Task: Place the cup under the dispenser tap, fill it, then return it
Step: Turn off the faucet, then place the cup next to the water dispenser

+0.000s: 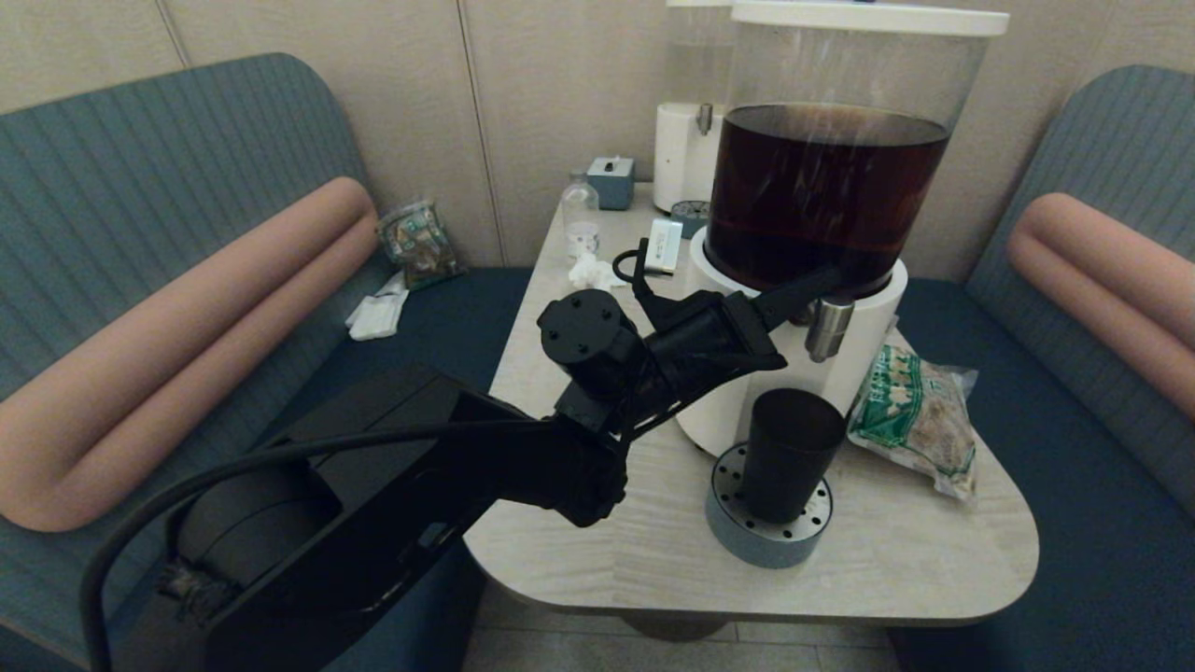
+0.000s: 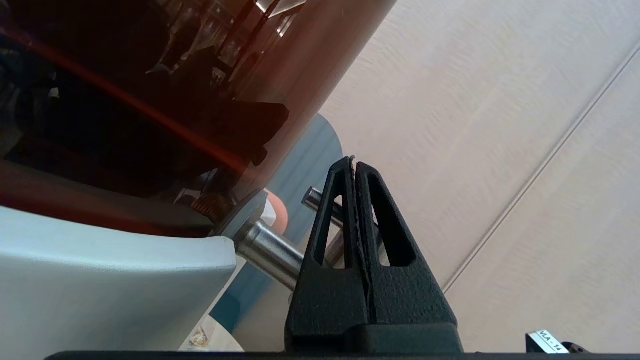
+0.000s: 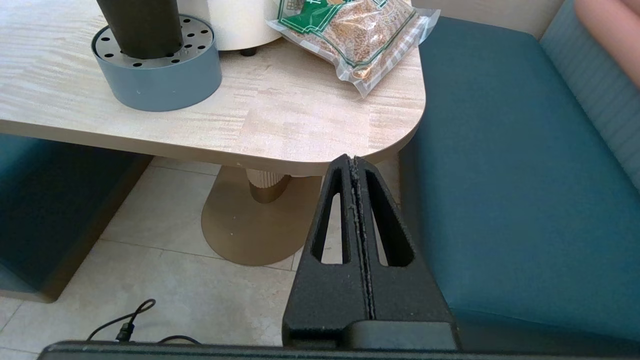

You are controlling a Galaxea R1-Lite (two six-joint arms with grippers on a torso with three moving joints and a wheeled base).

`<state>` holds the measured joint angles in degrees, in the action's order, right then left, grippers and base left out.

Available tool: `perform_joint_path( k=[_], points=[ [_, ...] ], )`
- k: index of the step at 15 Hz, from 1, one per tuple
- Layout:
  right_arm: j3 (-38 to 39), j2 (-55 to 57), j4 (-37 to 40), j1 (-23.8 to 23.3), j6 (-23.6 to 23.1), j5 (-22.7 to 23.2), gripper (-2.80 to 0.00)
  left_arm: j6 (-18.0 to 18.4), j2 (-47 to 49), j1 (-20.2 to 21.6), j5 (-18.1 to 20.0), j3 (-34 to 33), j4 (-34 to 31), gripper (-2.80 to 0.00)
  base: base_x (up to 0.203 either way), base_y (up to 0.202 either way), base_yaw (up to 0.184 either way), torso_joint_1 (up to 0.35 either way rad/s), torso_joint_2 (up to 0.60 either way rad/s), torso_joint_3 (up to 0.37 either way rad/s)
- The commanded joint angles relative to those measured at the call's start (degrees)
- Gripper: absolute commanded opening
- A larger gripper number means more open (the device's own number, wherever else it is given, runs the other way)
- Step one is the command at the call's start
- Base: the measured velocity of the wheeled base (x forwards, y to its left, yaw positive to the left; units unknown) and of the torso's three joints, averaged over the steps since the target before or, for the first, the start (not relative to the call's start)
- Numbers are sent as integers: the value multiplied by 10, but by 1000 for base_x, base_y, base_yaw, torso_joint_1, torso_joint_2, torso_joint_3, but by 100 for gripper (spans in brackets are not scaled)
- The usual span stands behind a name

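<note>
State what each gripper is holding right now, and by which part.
Nothing is held. The left gripper is shut and empty up at the dispenser tap; the right gripper, shut and empty, hangs beside the table.

Pale wood-grain desk [image 1: 887, 560], rounded corners. Directly on it: big white-based dispenser [image 1: 794, 355], grey perforated drip tray [image 1: 767, 523], green snack bag [image 1: 920, 415], small clear bottle [image 1: 580, 217], smaller dispenser [image 1: 686, 154] behind.

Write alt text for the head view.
The black cup stands on a round grey drip tray below the steel dispenser tap, while the left tool, shut, reaches to the tap's top. The big dispenser holds dark liquid on a pale table.
</note>
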<state>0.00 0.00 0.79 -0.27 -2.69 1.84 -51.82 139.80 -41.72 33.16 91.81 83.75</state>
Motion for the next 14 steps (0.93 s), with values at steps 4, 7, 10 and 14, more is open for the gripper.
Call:
perform_joint_path(
  k=[4,7,10,14],
  points=[
    [0,1,0,0,0,0,-280,10,-43,6,-1,-26,11,-280,0,0,0,0,0,0],
    [0,1,0,0,0,0,-280,9,-132,13,0,-111,10,-280,0,0,0,0,0,0],
    [0,1,0,0,0,1,-280,9,-229,14,0,-208,6,-280,0,0,0,0,0,0],
    [0,1,0,0,0,0,-280,23,-349,20,-1,-348,2,-280,0,0,0,0,0,0]
  ],
)
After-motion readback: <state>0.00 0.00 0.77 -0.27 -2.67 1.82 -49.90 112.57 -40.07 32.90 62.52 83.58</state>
